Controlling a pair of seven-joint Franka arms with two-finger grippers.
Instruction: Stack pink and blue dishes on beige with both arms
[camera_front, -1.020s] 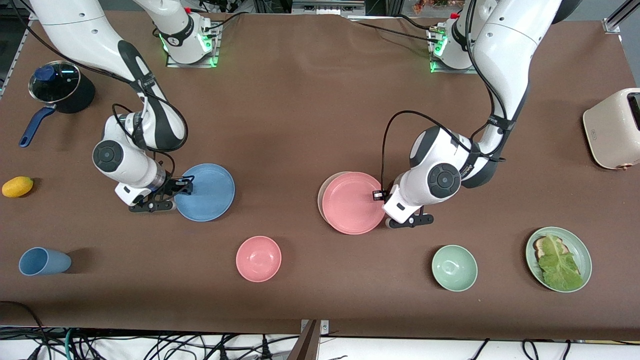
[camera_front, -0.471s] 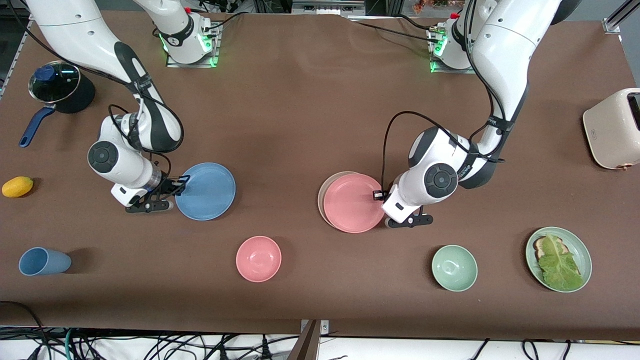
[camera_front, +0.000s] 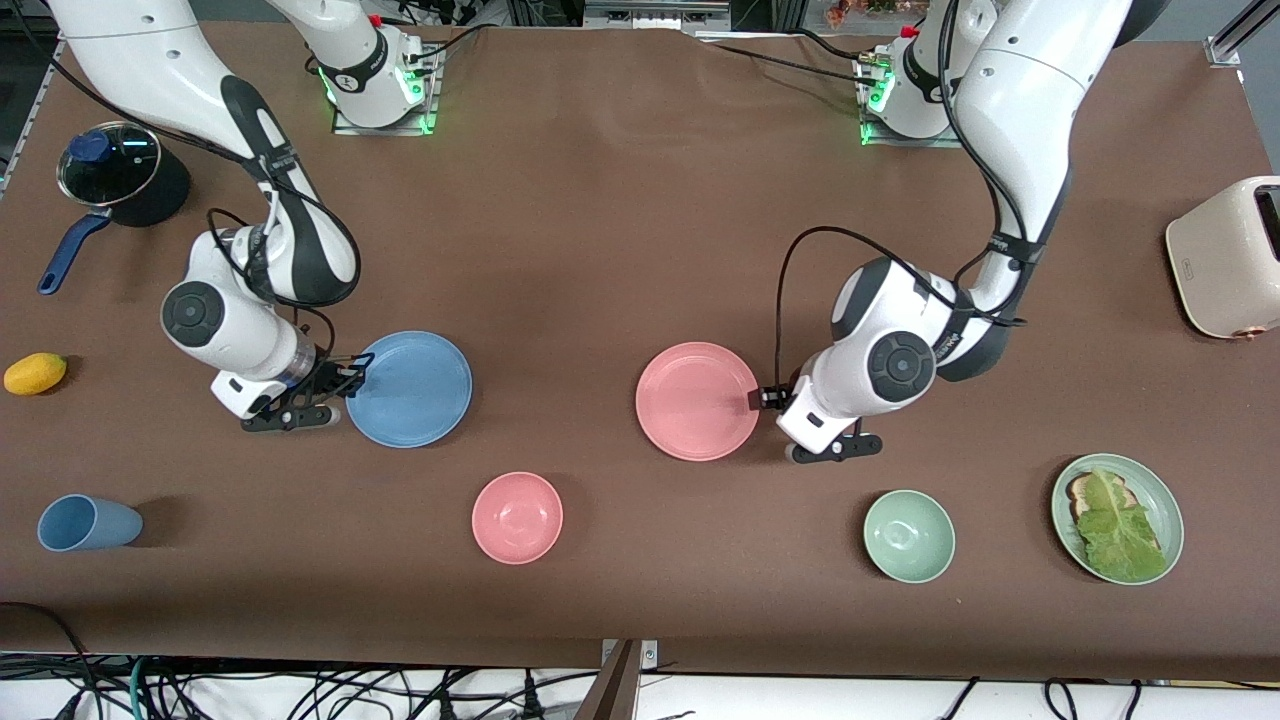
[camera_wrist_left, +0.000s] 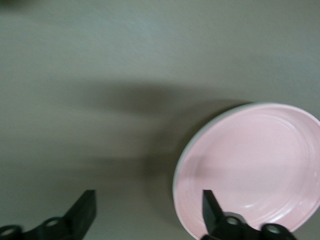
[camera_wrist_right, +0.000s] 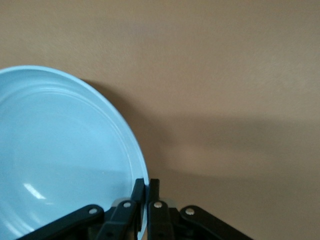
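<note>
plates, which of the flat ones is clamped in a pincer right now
The blue plate: the right pincer is shut on its rim. The pink plate lies free, the left pincer open beside it.

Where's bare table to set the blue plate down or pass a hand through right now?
Open cloth lies between the blue plate and the pink plate, and from both up to the arm bases. It is tighter along the camera edge: blue cup, pink bowl, green bowl, lettuce plate.

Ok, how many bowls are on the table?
2. A pink bowl sits nearer the camera than the blue plate; a mint-green bowl sits toward the left arm's end, beside the sandwich plate.
</note>
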